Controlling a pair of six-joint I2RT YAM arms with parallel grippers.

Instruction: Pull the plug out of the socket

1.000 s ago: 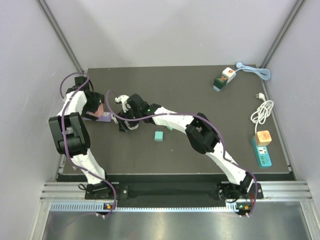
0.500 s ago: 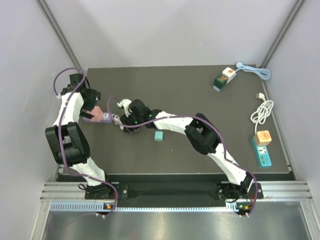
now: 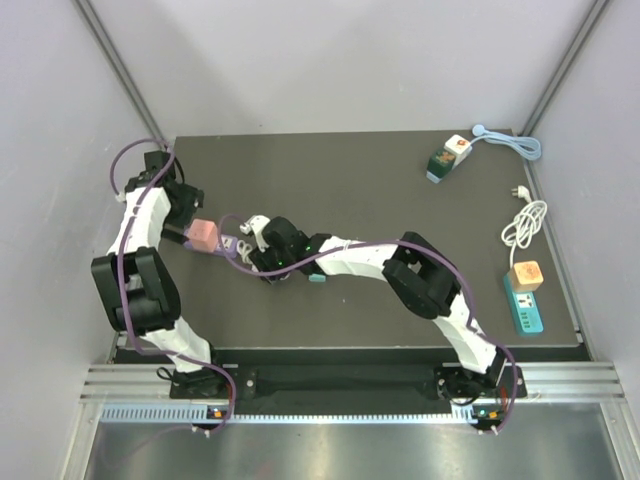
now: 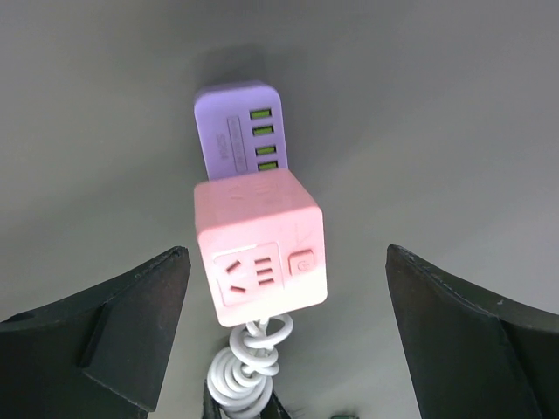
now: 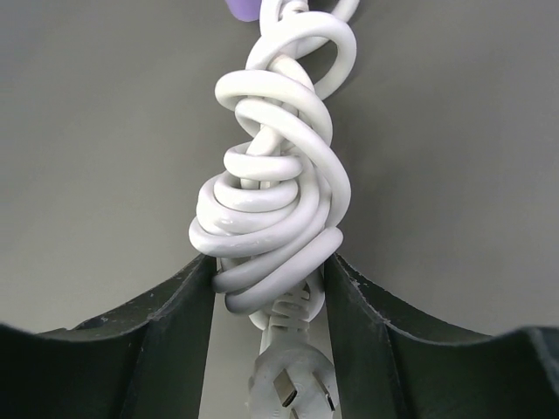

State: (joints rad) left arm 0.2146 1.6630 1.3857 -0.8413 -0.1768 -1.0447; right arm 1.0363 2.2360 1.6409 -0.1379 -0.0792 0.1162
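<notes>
A pink cube plug (image 4: 260, 240) sits plugged on a purple socket strip (image 4: 240, 131) at the left of the table, also visible from above (image 3: 203, 235). My left gripper (image 4: 286, 255) hangs open above it, one finger on each side, touching nothing. From under the cube runs a coiled white cord (image 5: 271, 201) whose own pronged plug (image 5: 293, 388) lies free. My right gripper (image 5: 269, 262) is shut on that coil, both fingers pressing its sides, just right of the cube (image 3: 255, 250).
A small teal block (image 3: 317, 277) lies half under the right arm. At the back right stands a green-and-white socket (image 3: 447, 158) with a blue cable (image 3: 510, 143). At the right edge lie a teal strip (image 3: 526, 310) with an orange cube (image 3: 526, 275) and a loose white cord (image 3: 522, 225).
My right gripper has closed on the white coil and shifted toward the near side. The left gripper has risen off the pink cube, which now shows in full from above.
</notes>
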